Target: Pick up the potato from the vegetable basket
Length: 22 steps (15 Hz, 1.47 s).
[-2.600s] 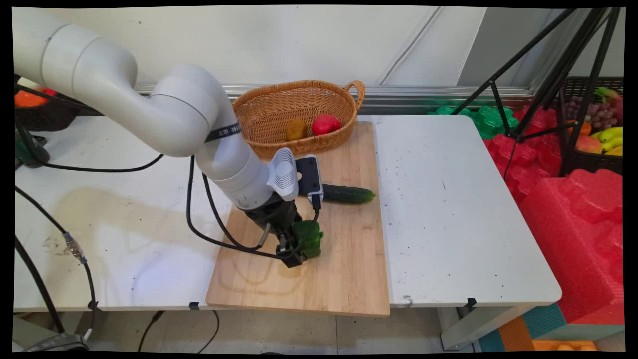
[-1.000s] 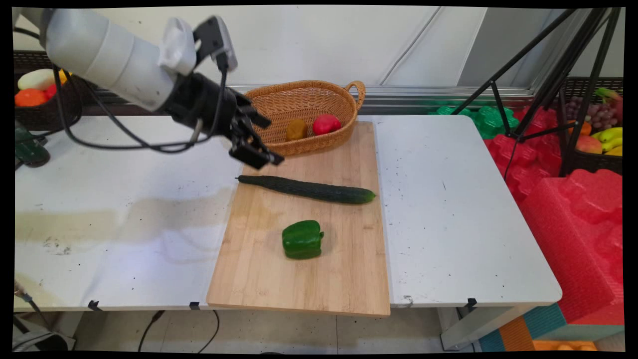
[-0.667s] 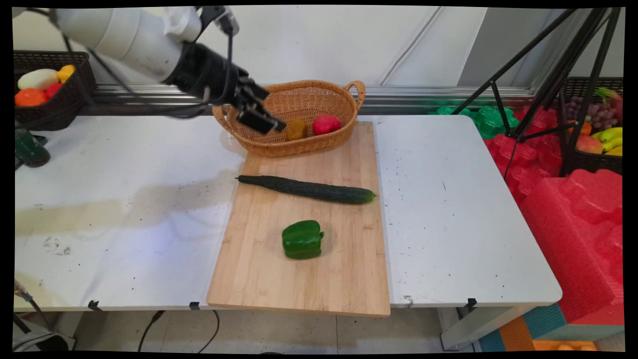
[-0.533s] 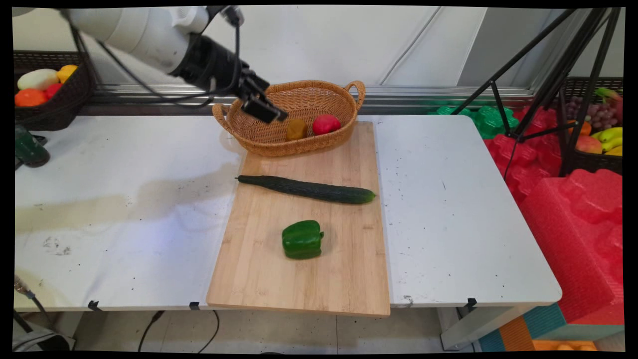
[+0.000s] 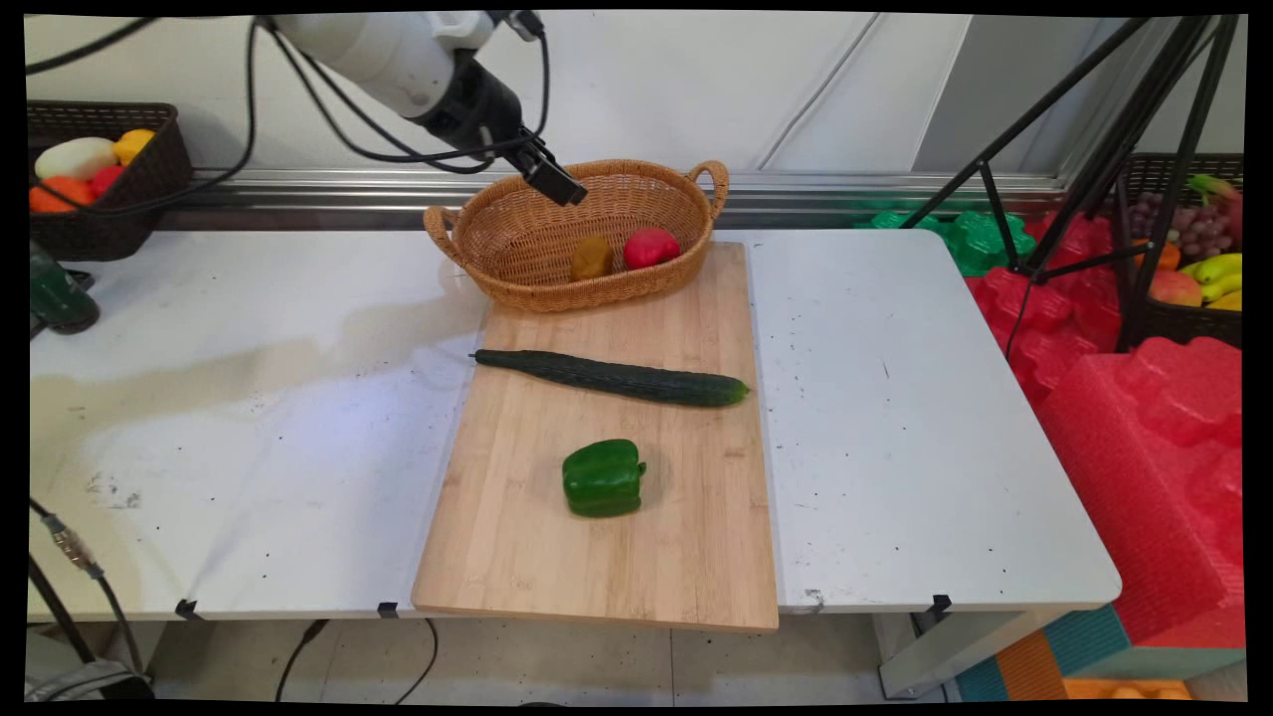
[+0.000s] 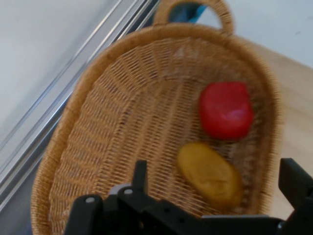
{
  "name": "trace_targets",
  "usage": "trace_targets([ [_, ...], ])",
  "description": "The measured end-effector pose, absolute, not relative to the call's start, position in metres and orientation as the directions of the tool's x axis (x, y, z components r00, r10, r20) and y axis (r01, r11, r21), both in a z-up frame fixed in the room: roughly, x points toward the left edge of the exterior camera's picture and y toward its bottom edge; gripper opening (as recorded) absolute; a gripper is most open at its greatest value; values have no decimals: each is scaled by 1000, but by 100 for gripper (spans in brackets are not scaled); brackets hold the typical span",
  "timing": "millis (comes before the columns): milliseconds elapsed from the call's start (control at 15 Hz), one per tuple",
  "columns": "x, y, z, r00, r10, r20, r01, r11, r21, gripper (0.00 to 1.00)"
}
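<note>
My gripper (image 5: 557,184) hangs open and empty over the left part of a wicker basket (image 5: 517,249) at the back of the table. In the hand view the gripper (image 6: 215,166) looks down into the basket (image 6: 122,122), with one finger (image 6: 141,176) at the left and the other at the right edge. A red pepper-like piece (image 6: 225,110) and a brownish-yellow oval piece (image 6: 209,174) lie on the basket floor below. In the main view the red piece (image 5: 649,247) and the yellow piece (image 5: 592,258) sit in the basket's right half.
A wooden cutting board (image 5: 517,557) in front of the basket carries a long cucumber (image 5: 617,378) and a green bell pepper (image 5: 603,477). A dark basket of produce (image 5: 99,209) stands at the back left. Tripod legs (image 5: 1074,149) and red foam (image 5: 1144,418) stand to the right.
The gripper let go of the green pepper on the board, rose, and swung to the back over the basket. The pepper and cucumber lie still.
</note>
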<state>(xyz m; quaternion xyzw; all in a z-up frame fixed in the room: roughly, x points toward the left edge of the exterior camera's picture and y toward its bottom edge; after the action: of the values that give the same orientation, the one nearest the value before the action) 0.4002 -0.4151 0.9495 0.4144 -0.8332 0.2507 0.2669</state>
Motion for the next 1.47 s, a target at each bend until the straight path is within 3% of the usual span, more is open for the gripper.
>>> trace_targets([
  [733,394,-503,868,-501,-681,535,-842,526,-119,100],
  [1400,388,-537,827,-424,-763,487,-876,482,-9,100],
  [1467,388,-537,825,-413,-771,485,-882,472,0,0],
])
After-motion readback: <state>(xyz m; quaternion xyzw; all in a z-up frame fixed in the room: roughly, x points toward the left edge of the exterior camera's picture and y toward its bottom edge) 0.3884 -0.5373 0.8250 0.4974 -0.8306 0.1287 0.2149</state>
